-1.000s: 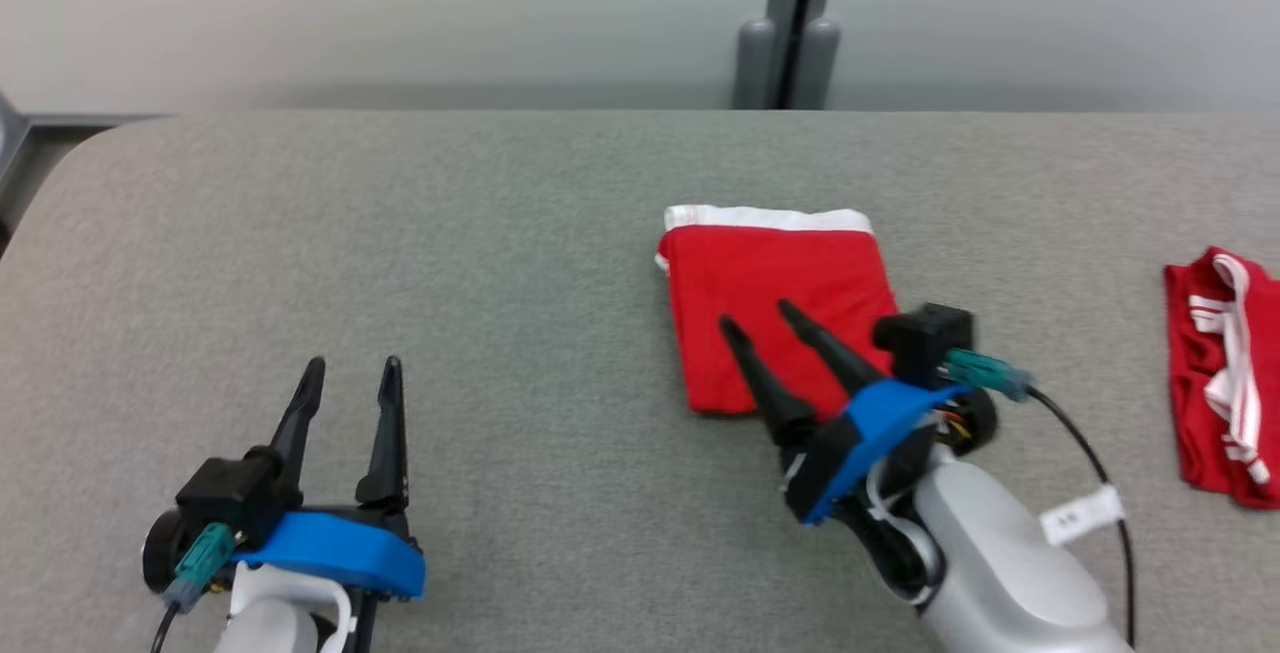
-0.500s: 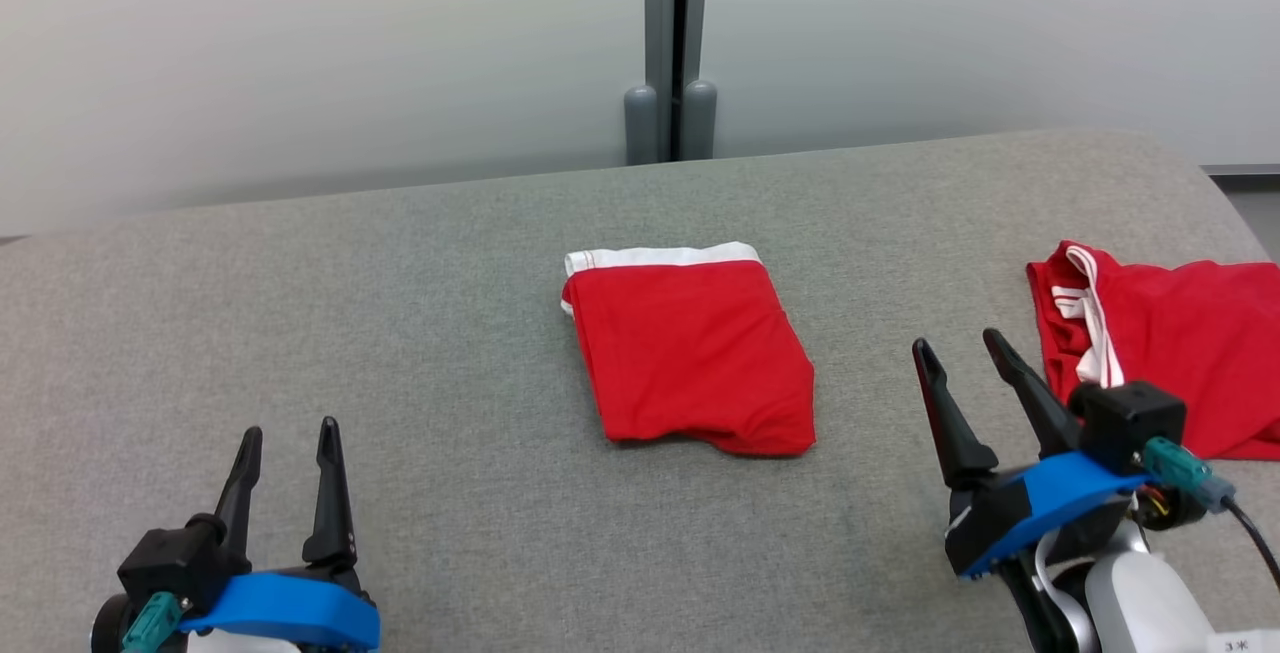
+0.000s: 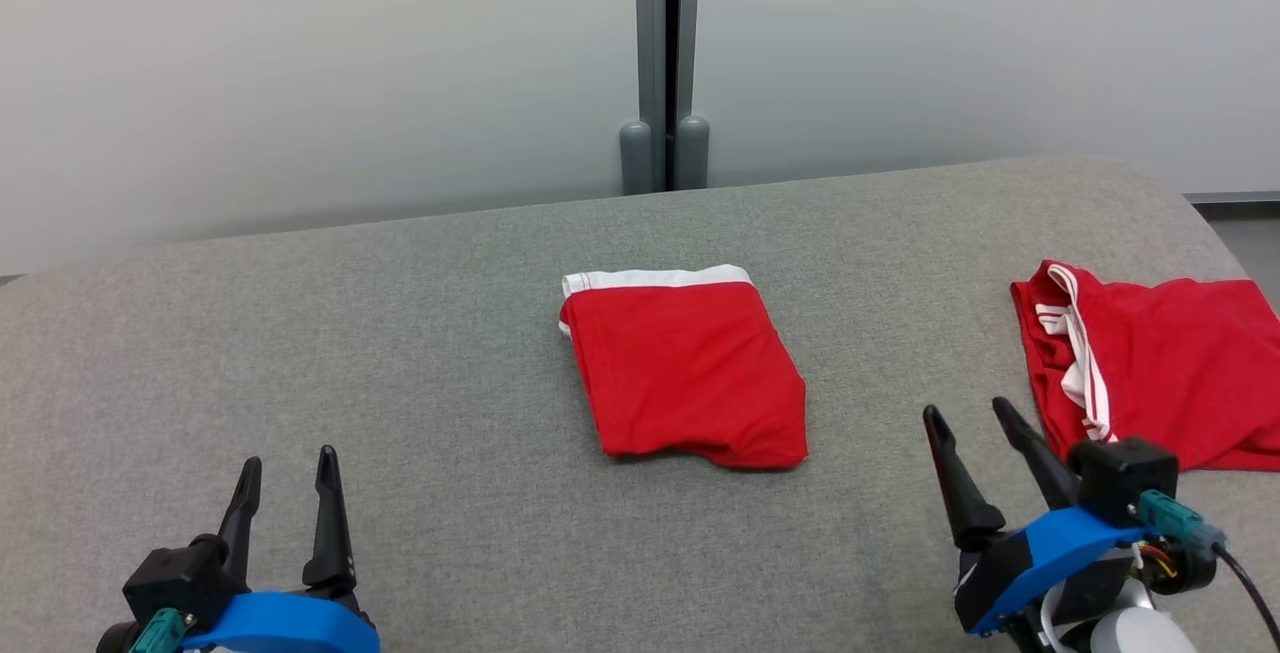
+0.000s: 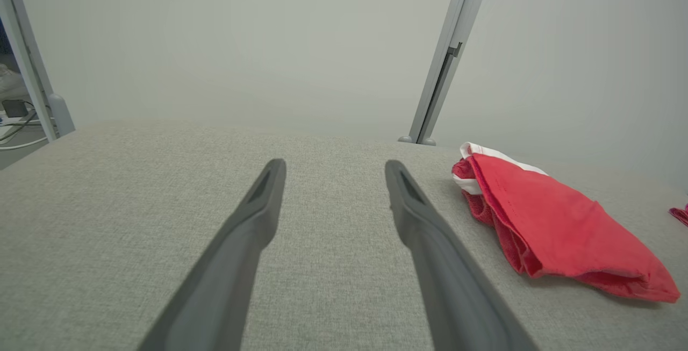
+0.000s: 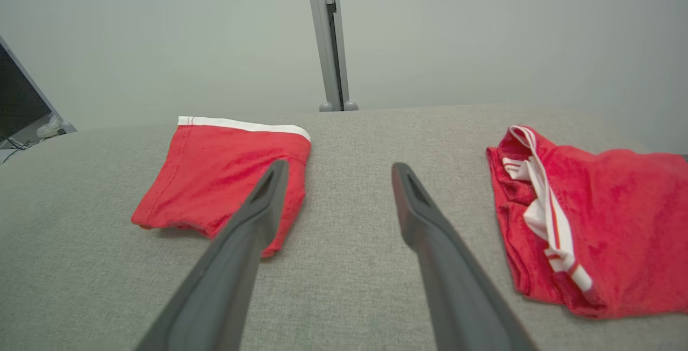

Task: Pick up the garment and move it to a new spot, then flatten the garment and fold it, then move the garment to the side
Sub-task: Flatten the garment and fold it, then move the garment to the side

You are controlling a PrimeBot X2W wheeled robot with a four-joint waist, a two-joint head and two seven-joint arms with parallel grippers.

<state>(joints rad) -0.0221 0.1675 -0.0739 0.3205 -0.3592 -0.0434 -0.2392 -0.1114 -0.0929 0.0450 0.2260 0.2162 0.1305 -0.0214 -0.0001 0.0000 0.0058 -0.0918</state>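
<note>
The crumpled red garment (image 3: 1170, 383) is lying at the frame's right edge, its striped band running top to bottom, just up-right of the right gripper (image 3: 965, 411), which is hovering spread and empty. The left gripper (image 3: 288, 458), also spread, is sitting well apart at lower left.

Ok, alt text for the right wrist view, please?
A folded red garment with white waistband lies left on the grey table, a crumpled red garment with white stripes right. The right gripper, jaws open, points between them.
</note>
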